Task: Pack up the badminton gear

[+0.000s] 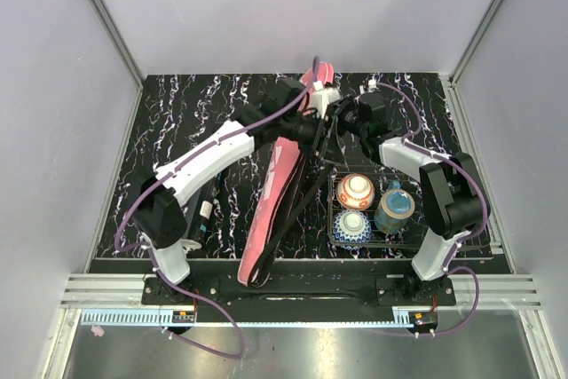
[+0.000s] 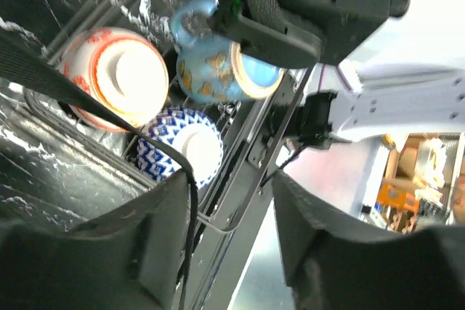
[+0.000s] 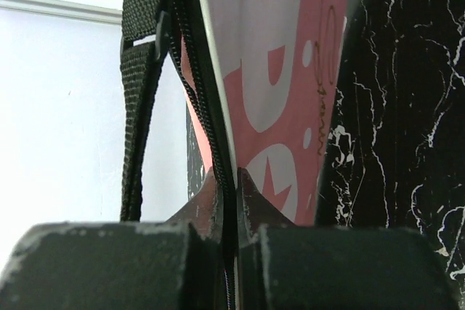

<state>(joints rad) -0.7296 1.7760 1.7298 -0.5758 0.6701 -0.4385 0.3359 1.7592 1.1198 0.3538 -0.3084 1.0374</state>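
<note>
- Black wire basket [image 1: 332, 212]: stands on the right part of the black marbled table [image 1: 177, 113], just in front of the right arm's base link.
- Basket contents: three pieces of crockery.
  - An orange-and-white bowl [image 1: 357, 189] sits at the far left.
  - A blue-and-white patterned bowl [image 1: 352, 228] sits at the near left.
  - A blue cup [image 1: 395, 206] with a yellowish motif sits to their right.
  - In the left wrist view both bowls stand upside down, bases facing the camera.
- Pink racket cover [image 1: 275, 193]: is held up off the table, slanting over its middle, far end near the back edge and near end at the front edge, just left of the basket. White "SPORT" lettering is visible. Its contents cannot be made out.
- Black strap [image 3: 138, 107]: belongs to the cover and runs along its zip edge. A loop of it trails over the table beside the basket.
- Right gripper [image 3: 227, 179]: fingers pressed together, pinching the cover's black zip edge at the far end. The pink panel rises directly beyond the fingertips.
- Left gripper [image 2: 231, 190]: fingers spread, nothing bridging the gap.
  - It hangs over the basket's far left corner, facing the basket.
  - The strap crosses in front of it and drops past the inner side of one finger. Contact with that finger cannot be confirmed.
- Long black tube [image 1: 202, 217]: lies on the table to the left, partly hidden under the left arm and well apart from both grippers.
</note>
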